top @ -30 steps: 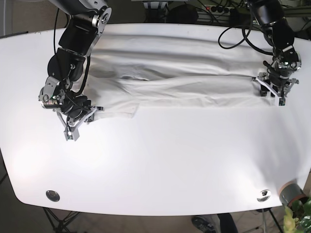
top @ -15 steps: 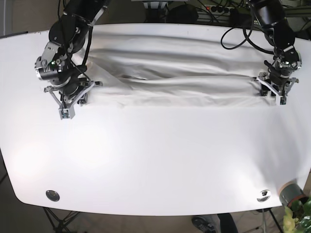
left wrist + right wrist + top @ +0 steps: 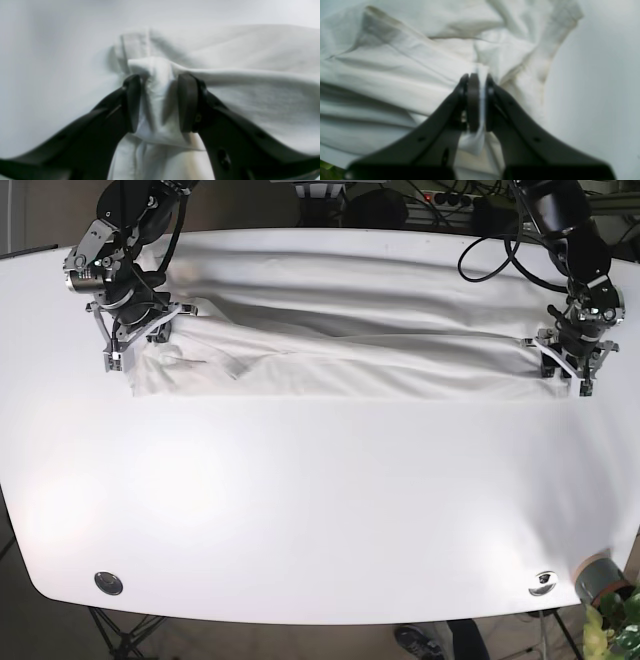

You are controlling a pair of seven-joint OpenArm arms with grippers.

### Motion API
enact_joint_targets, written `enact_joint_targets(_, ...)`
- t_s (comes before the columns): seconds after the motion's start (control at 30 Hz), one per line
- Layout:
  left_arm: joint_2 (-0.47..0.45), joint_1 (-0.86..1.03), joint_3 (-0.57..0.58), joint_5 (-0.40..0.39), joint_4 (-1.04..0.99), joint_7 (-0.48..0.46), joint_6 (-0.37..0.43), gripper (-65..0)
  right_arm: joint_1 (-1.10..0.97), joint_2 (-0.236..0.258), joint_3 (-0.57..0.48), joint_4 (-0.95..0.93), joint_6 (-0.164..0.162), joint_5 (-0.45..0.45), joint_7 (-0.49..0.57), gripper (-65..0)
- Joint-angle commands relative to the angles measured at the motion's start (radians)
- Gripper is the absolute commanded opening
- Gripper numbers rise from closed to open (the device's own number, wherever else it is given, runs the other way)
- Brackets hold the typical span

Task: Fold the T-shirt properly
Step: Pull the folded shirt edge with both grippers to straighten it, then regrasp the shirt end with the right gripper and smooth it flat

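In your left wrist view, the left gripper [image 3: 158,102] has a bunched bit of the white T-shirt [image 3: 250,82] between its two black fingers [image 3: 132,102]. The fingers stand a little apart, with the cloth filling the gap, so it is grasping the shirt.

In your right wrist view, the right gripper [image 3: 477,105] is pinched tight on a thin fold of the T-shirt [image 3: 395,72]. The cloth lies crumpled behind it.

In your base view, the T-shirt [image 3: 350,330] lies as a long band across the far side of the white table [image 3: 320,500]. The right gripper [image 3: 135,345] sits at its left end, the left gripper [image 3: 568,365] at its right end.
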Motion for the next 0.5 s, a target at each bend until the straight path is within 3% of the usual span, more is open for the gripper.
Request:
enact_joint_targets(0.0,-0.019,-0.011,-0.004,0.002,0.012,-0.012,0.004,-42.2,0.008,0.02,0.007,0.016,0.002,0.005,0.027,-62.6)
enact_joint_targets(0.27,-0.031,-0.011,-0.004,0.002,0.012,-0.012,0.004,-42.2,0.008,0.041,0.037,-0.013,-0.002,0.002,0.047,-61.0)
enact_joint_targets(0.4,-0.03,-0.014,-0.007,-0.007,0.02,-0.008,0.004,-42.2,0.008,0.043,0.04,-0.014,-0.002,-0.012,0.048,-44.9)
enact_joint_targets(0.47,-0.027,-0.034,-0.01,-0.007,0.024,-0.008,0.004,-42.2,0.008,0.043,0.04,-0.01,-0.002,-0.014,0.048,-32.5)
